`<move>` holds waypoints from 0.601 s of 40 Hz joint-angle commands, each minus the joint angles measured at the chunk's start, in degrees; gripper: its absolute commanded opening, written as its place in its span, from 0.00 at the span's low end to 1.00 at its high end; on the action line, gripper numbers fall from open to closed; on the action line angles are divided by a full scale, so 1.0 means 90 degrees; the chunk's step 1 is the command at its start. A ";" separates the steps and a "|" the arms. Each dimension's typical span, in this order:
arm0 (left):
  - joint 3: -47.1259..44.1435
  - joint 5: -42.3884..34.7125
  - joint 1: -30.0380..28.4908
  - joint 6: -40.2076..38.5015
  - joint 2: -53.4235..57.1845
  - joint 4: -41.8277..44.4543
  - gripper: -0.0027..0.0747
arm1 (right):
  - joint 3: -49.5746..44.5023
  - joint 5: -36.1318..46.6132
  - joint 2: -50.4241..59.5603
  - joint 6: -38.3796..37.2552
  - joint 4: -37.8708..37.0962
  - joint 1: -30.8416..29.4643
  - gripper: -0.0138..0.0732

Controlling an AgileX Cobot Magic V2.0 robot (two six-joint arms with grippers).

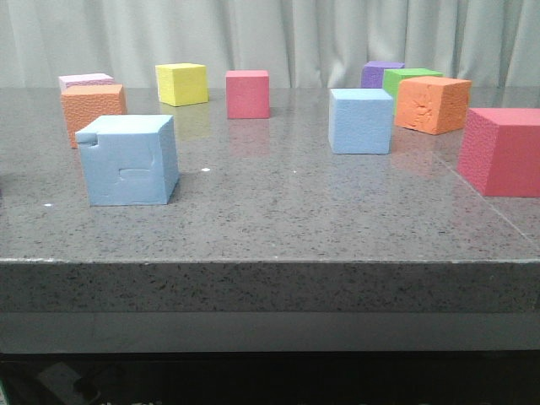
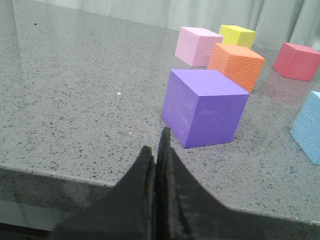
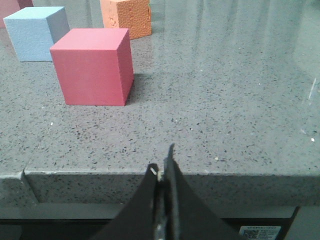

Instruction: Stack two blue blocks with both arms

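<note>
Front view: notched blue block (image 1: 128, 160) at 9 o'clock, plain blue block (image 1: 361, 121) at 2 o'clock, well apart. Left gripper (image 2: 159, 150) and right gripper (image 3: 165, 167) both closed, empty. I'd open first, approach squarely.

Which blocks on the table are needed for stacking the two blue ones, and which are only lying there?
Needed:
notched blue block
plain blue block

Lying about:
two purple cubes
pink block
two orange blocks
yellow block
green block
two red blocks
</note>
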State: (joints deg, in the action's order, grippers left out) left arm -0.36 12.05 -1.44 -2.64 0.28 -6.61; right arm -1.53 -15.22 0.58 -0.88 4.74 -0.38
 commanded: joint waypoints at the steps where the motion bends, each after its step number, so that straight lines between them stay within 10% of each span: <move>1: -0.0228 -0.0539 -0.0024 -0.0025 0.0143 -0.0068 0.01 | 0.0002 0.0595 0.0118 0.0060 -0.0007 -0.0035 0.08; 24: -0.0228 -0.0851 -0.0024 -0.0025 0.0143 -0.0023 0.01 | 0.0002 0.0628 0.0118 0.0054 -0.0001 -0.0035 0.08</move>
State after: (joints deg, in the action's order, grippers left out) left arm -0.36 11.34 -1.44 -2.64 0.28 -6.61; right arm -1.53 -14.78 0.58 -0.88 4.74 -0.38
